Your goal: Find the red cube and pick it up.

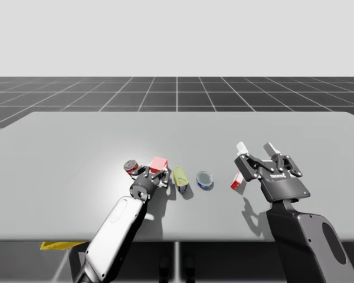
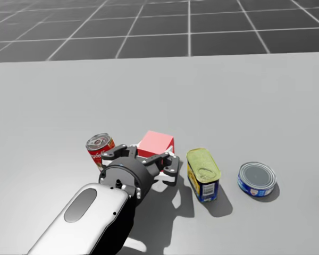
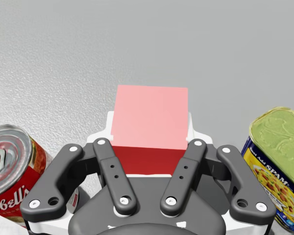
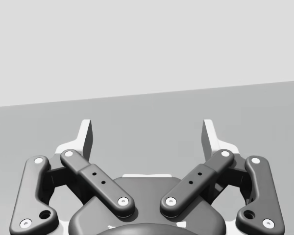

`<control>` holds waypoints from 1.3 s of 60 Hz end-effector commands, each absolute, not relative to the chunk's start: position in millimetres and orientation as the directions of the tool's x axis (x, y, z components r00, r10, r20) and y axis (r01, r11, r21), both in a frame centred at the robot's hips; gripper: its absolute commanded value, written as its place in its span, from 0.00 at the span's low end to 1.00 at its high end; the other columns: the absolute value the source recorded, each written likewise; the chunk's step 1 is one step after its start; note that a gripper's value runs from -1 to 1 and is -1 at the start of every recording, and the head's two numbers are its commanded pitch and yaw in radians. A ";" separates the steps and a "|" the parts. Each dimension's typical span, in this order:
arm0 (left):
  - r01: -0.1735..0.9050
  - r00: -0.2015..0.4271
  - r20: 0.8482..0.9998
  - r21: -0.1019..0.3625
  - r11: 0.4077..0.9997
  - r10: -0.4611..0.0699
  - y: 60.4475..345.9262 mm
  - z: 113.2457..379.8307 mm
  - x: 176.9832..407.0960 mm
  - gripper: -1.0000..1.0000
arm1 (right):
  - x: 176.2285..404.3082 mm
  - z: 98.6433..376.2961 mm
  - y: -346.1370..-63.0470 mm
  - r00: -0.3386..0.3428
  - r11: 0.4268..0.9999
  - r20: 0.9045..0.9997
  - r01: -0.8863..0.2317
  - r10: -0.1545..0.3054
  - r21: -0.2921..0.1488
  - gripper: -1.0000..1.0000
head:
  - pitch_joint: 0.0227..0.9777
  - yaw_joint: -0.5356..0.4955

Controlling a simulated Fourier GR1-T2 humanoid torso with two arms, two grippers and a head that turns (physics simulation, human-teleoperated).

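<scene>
Left wrist view: red cube (image 3: pixel 149 117) pinched between both fingers of my left gripper (image 3: pixel 150 126), so it's clamped tight | can't tell if it's off the counter (image 3: pixel 137 39) | red round can (image 3: pixel 12 171) and yellow-green can (image 3: pixel 277 156) flank the gripper | right gripper (image 4: pixel 147 134) spread wide open, well apart

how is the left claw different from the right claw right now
The left claw is closed on the red cube from both sides; the right claw is spread wide and empty. The left claw tilts down at the table; the right claw points nearly level across it. Both have the same dark linkages.
</scene>
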State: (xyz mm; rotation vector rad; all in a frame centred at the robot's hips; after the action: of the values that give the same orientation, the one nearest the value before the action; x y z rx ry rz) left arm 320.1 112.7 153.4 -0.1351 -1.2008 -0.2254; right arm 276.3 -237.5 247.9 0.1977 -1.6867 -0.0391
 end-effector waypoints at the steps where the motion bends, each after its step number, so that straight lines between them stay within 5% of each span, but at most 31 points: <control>1: 0.326 0.406 0.904 -0.004 0.945 -0.136 114.3 129.3 309.7 1.00 | 276.8 248.0 -238.4 -0.112 0.984 0.982 -0.105 -0.154 0.142 0.00 | 0.64 0.64; 16: 0.334 0.409 0.902 -0.010 0.943 -0.136 112.6 128.5 308.9 1.00 | 276.8 247.8 -239.1 -0.112 0.984 0.982 -0.104 -0.153 0.142 0.00 | 0.46 0.63; 29: 0.340 0.403 0.905 -0.007 0.940 -0.138 111.0 132.1 309.4 1.00 | 277.2 247.4 -240.1 -0.112 0.985 0.982 -0.103 -0.152 0.141 0.00 | 0.42 0.62; 55: 0.397 0.226 0.952 0.103 0.912 -0.206 115.1 214.9 313.3 1.00 | 277.7 247.5 -241.1 -0.112 0.985 0.982 -0.102 -0.152 0.141 0.00 | 0.42 0.63; 78: 0.371 0.078 0.974 0.169 0.913 -0.212 126.5 280.5 323.9 1.00 | 278.8 246.3 -241.0 -0.109 0.986 0.984 -0.097 -0.145 0.134 0.00 | 0.40 0.63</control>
State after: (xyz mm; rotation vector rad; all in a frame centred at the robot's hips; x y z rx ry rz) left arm 318.5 135.0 244.9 -0.0631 -1.3576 -0.3462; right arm 278.6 -241.1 246.7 0.1850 -1.6837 -0.0411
